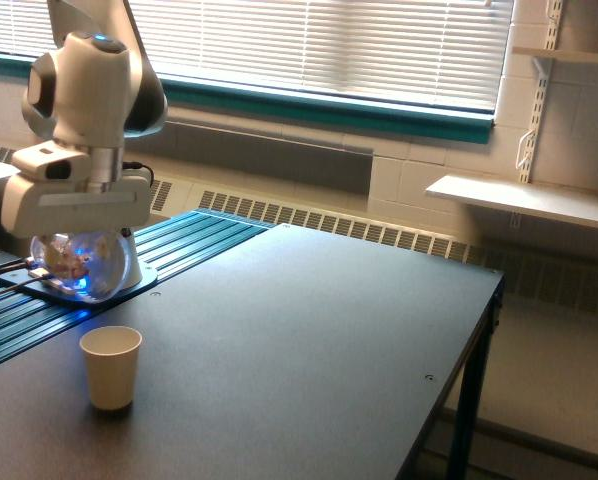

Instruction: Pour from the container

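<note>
Exterior view has the gripper clamped around the container, a clear cup with reddish-brown bits inside, hanging at the far left above and a bit behind the paper cup. Biggest risk, probably: it doesn't look lined up over the paper cup's mouth, so tipping from here could scatter pieces across the dark table. That paper cup looks light too, so a bump from the container would likely knock it over. Nothing stands between the two. The robot base with its blue light sits right behind, window blinds and a shelf far off to the right.
</note>
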`<control>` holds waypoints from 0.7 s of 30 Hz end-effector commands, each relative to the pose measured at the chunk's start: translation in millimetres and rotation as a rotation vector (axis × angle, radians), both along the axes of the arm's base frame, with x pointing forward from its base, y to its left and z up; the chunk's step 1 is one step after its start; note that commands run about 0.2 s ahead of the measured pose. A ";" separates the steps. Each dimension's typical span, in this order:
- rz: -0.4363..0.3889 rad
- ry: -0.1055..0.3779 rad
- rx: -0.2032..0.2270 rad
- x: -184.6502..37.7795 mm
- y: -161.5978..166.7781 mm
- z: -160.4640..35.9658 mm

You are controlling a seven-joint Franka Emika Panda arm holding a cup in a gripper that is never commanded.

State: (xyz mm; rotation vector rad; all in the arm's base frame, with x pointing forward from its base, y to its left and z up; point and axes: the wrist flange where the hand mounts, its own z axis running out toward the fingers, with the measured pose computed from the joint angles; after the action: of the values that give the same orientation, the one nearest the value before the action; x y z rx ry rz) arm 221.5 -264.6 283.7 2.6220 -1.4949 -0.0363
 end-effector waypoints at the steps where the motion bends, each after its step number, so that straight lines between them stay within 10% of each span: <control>1: -0.012 0.008 0.036 -2.6 -8.4 -3.8; 21: -0.051 0.091 0.085 14.2 -8.1 -5.5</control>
State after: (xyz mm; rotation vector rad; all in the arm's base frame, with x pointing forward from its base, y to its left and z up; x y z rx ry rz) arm 224.7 -275.4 274.8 2.6056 -1.5769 -0.2108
